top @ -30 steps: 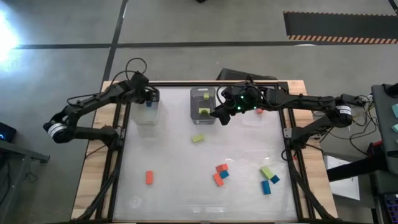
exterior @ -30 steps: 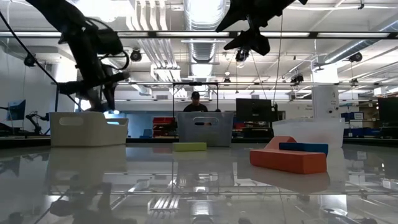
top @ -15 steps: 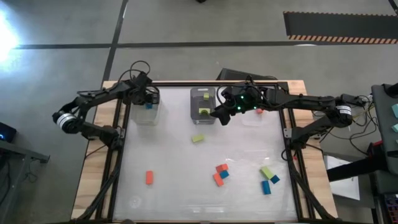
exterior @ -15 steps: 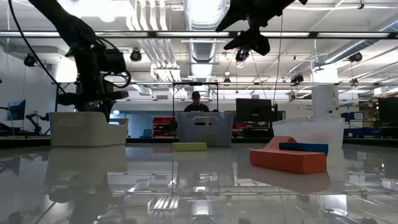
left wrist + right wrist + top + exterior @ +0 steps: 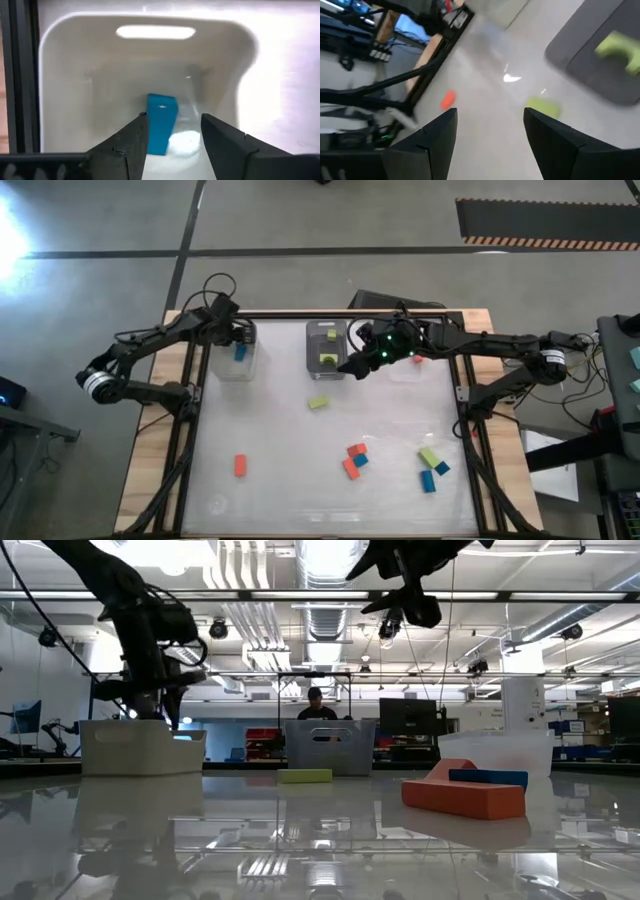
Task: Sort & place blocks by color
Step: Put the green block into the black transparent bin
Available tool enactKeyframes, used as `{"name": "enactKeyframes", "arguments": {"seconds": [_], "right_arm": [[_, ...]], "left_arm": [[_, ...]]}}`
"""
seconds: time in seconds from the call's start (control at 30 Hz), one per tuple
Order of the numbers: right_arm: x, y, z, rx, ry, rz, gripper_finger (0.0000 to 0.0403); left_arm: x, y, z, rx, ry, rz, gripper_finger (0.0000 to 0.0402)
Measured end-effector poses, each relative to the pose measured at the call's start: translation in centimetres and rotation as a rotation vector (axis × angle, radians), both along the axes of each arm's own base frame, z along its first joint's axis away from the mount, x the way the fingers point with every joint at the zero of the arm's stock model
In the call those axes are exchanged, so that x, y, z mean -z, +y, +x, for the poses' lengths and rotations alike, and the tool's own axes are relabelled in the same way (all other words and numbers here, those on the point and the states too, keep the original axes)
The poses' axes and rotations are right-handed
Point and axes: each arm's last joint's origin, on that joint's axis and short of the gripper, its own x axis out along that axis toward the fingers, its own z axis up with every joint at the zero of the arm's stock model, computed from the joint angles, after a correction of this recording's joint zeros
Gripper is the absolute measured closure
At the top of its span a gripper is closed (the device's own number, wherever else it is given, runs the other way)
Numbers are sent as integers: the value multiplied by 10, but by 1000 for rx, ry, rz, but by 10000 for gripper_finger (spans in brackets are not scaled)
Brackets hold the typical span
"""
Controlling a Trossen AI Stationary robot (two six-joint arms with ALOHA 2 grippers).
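Note:
My left gripper (image 5: 173, 118) is open and hovers over the white left bin (image 5: 237, 358), at the table's far left (image 5: 150, 705). One blue block (image 5: 161, 123) lies flat on that bin's floor between the fingers' lines, untouched. My right gripper (image 5: 490, 113) is open in the air beside the grey middle bin (image 5: 327, 346), which holds a lime green block (image 5: 326, 360). Loose on the table lie a green block (image 5: 318, 403), an orange one (image 5: 240, 465), an orange and blue cluster (image 5: 353, 461) and a green and blue group (image 5: 432, 469).
A clear right bin (image 5: 415, 362) holds a red block (image 5: 416, 358). The three bins stand in a row along the far edge. The table's black frame rail (image 5: 20, 75) runs close beside the left bin. A person stands in the room behind the middle bin (image 5: 315, 705).
My left gripper dipped toward the left bin and then rose a little again, with its arm swinging slightly outward. It held the blue block at first, then let it go in the bin. My right arm has kept nearly still.

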Motion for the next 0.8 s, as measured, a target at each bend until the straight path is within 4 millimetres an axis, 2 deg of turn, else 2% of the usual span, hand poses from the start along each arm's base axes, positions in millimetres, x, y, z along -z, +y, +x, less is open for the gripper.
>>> {"name": "enactKeyframes", "arguments": {"seconds": [0.2, 0.37, 0.53, 0.7, 0.8], "right_arm": [[4, 22, 0, 1, 78, 185, 184], [13, 44, -7, 38, 239, 316, 184], [27, 71, -26, 36, 528, 422, 184], [45, 100, -53, -2, 897, 369, 184], [59, 109, -64, -9, 1044, 334, 184]], "left_arm": [[-26, -15, -3, 55, -128, 83, 238], [-50, -31, -3, 115, -259, 200, 238], [-73, -43, -4, 164, -384, 339, 237], [-90, -50, -7, 182, -484, 451, 237], [-97, -52, -9, 185, -525, 500, 237]]}}
